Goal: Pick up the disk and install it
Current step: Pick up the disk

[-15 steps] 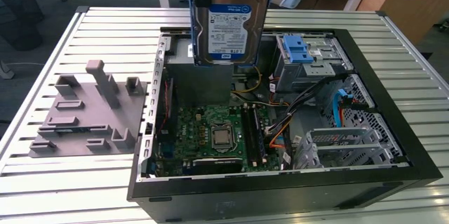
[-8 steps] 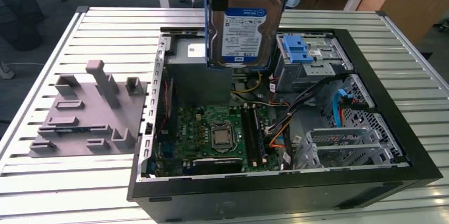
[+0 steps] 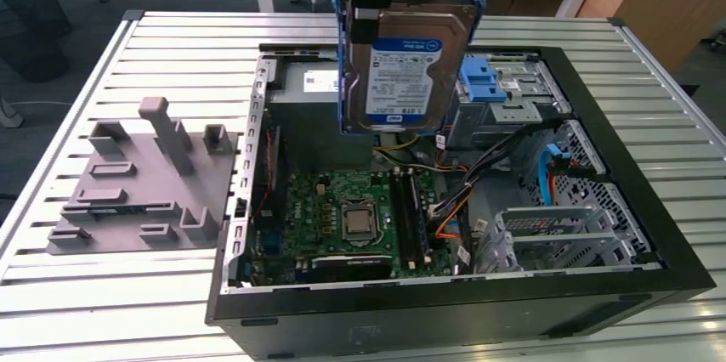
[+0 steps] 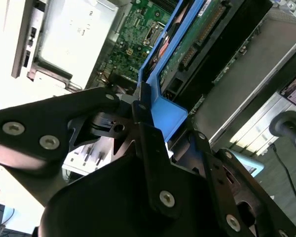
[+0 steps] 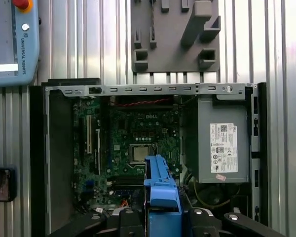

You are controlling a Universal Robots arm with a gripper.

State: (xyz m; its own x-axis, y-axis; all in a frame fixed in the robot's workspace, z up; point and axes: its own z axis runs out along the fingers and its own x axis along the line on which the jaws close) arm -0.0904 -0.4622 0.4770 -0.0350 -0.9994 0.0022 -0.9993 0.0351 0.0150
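The disk hangs upright above the open computer case, over its back half. It is a silver hard drive with a blue-and-white label and blue rails along its edges. My gripper is shut on its upper end, and a black finger covers part of one side. In the second wrist view the black fingers clamp the blue rail, with the drive's green circuit board beyond. In the first wrist view the blue rail sticks out from the gripper over the motherboard.
The case lies open on a slatted metal table. Inside are a grey power supply box, a metal cage with a blue latch and loose cables. A grey fixture block sits to the exterior view's left. A teach pendant lies beside the case.
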